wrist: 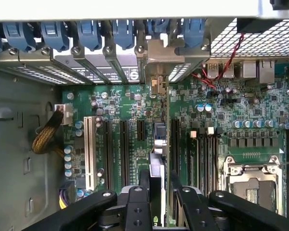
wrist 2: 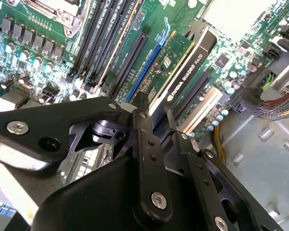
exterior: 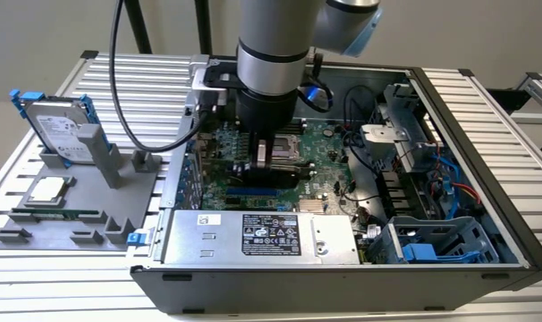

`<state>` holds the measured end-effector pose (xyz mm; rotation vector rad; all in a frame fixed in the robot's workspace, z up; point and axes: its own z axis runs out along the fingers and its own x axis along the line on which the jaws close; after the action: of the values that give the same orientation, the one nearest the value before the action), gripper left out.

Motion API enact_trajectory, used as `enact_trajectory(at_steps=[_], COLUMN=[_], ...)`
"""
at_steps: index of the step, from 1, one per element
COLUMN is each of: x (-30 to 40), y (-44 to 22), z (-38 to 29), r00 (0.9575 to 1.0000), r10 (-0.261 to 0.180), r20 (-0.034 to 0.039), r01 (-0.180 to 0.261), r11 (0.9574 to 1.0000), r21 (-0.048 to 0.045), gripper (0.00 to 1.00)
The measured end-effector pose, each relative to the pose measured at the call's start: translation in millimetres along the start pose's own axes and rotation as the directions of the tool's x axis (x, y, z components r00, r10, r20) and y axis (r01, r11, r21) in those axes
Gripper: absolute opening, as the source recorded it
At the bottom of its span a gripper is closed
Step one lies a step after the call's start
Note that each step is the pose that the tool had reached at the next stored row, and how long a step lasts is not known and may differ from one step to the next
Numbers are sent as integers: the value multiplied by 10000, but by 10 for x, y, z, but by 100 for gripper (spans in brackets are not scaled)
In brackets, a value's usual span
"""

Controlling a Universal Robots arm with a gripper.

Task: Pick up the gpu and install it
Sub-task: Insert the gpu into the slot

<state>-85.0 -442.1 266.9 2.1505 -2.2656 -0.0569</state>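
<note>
Pickup is done: gpu (wrist 2: 180,67) is clamped edge-on in end effector (wrist 2: 151,122) over motherboard (wrist: 135,115) slots, seating judged not yet finished.

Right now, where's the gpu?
The gpu stands on edge inside the case, over the blue motherboard slot among the black expansion slots, held in the gripper; its bracket end points at the rear slot covers.

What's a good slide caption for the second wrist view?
Gripper holds the gpu edge-on over the motherboard expansion slots inside the open computer case.
</note>
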Motion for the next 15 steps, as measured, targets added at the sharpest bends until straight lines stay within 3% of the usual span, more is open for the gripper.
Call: enact_trajectory(at_steps=[15], x=[4], y=[36], z=[114], r00=[10000], r10=[1], r20=[-3], r01=[-1], r11=[10000], r21=[-1], gripper=[0])
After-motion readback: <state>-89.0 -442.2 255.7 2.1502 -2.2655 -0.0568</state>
